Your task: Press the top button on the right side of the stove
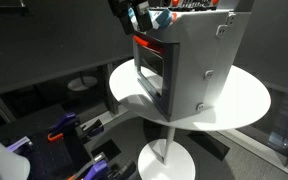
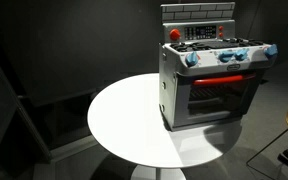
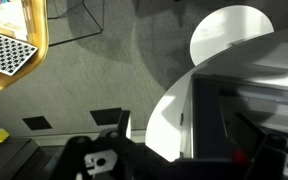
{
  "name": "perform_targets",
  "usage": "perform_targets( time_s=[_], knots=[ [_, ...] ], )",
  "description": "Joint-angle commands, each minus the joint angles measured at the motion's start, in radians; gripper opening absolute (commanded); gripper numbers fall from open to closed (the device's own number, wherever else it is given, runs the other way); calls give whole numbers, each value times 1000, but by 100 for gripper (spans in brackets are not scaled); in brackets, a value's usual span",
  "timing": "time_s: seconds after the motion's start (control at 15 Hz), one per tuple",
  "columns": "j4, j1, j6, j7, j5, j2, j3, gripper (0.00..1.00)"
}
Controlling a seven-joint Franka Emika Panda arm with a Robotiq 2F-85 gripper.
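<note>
Stove (image 2: 212, 85) upright, long axis vertical, near rim of round white table (image 2: 119, 125) | blue knobs (image 2: 227, 55) show in an exterior view | gripper (image 1: 124, 12) above it in an exterior view, grip unreadable

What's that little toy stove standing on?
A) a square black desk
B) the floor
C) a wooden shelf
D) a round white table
D: in both exterior views the stove sits on top of the round white table, toward one edge of it.
</note>
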Motion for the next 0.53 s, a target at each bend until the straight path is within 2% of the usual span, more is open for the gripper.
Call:
perform_targets(
  time_s=[0.0, 0.47],
  knots=[
    [-3, 8, -4, 5, -6, 5, -7, 100],
    [0, 9, -5, 7, -5, 18, -6, 100]
  ],
)
